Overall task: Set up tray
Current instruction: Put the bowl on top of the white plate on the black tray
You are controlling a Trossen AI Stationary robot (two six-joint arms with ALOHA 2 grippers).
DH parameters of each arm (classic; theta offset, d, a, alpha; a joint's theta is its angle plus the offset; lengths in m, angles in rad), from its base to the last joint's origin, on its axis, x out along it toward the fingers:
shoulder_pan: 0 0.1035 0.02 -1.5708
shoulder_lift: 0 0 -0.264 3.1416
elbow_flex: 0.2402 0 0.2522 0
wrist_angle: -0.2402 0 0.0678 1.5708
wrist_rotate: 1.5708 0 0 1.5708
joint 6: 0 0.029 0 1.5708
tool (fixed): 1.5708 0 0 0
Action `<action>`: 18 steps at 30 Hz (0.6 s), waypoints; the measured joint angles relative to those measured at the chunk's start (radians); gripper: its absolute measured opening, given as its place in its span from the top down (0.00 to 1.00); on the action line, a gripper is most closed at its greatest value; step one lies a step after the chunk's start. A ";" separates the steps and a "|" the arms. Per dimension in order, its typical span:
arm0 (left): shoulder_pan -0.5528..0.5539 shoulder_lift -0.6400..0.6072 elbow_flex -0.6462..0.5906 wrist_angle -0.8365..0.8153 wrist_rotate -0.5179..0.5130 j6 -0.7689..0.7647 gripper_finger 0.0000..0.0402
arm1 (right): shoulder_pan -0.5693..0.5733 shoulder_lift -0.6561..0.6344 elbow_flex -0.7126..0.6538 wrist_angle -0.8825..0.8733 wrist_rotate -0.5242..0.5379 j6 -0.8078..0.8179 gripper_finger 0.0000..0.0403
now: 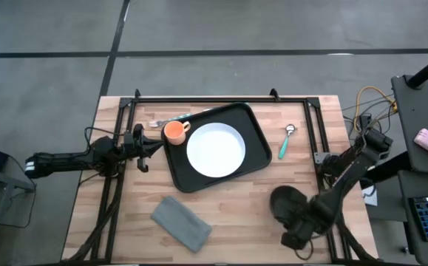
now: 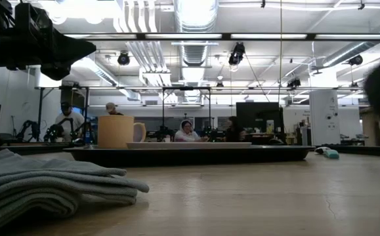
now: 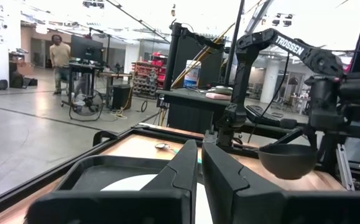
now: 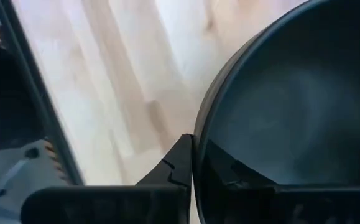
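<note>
The black tray [image 1: 256, 140] lies at the table's middle, tilted to its edges, and carries a white plate [image 1: 216, 150] and an orange cup [image 1: 174, 131]. My left gripper [image 1: 154, 145] is shut and empty, raised above the tray's left rim beside the cup; it also shows in the left wrist view [image 3: 199, 165]. My right gripper [image 1: 298, 222] is shut on a dark bowl [image 1: 287, 202] over the table's near right part. The bowl also shows in the left wrist view [image 3: 288, 159], held off the table. My right gripper holds the dark bowl by its rim [image 4: 196, 138], one finger inside the bowl and one outside. The fingers come from the table's near right side. The bowl sits level with its opening up, lifted clear of the table.
A folded grey cloth [image 1: 182, 222] lies near the table's front edge, left of the bowl. A spoon with a teal handle [image 1: 285, 140] lies on the wood right of the tray. A piece of cutlery [image 1: 159, 123] lies by the tray's far left corner. A black frame [image 1: 199, 98] borders the table.
</note>
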 joint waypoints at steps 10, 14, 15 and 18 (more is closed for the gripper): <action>0.000 0.000 0.000 0.000 0.000 0.000 0.99 | -0.254 0.000 0.111 -0.056 0.050 -0.500 0.98; 0.000 0.000 0.000 0.000 0.000 0.000 0.99 | -0.373 0.000 0.120 -0.035 0.077 -0.700 0.98; 0.000 0.000 0.000 0.000 0.000 0.000 0.99 | -0.406 0.000 0.120 -0.011 0.076 -0.753 0.98; 0.000 0.000 0.000 0.000 0.000 0.000 0.99 | -0.493 0.000 0.114 0.075 0.075 -0.893 0.98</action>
